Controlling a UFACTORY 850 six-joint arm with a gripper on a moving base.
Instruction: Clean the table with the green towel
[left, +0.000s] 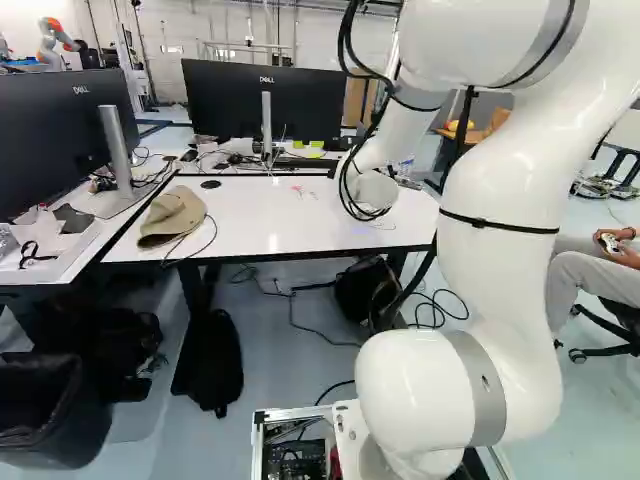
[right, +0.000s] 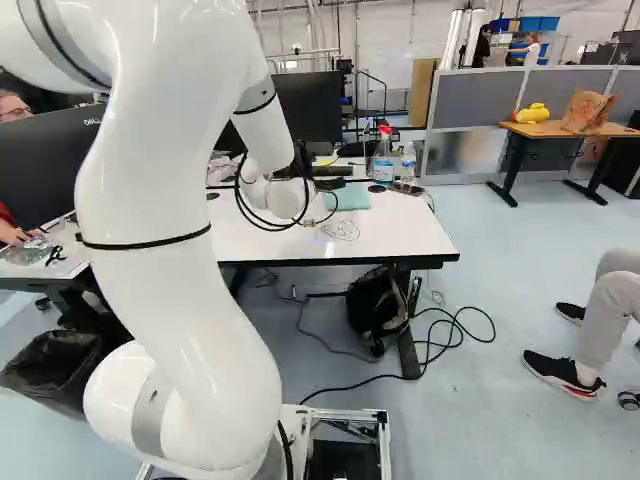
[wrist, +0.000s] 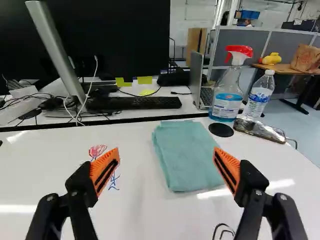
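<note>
On one white table, one green towel, two bottles nearby

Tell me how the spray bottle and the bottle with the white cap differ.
The spray bottle is taller and broader; the capped bottle is shorter and slimmer. The spray bottle is topped by a red and white trigger head, the capped bottle by a plain white cap. Blue liquid shows low in the spray bottle, while the capped bottle looks clear. Both are see-through, labelled and upright.
</note>
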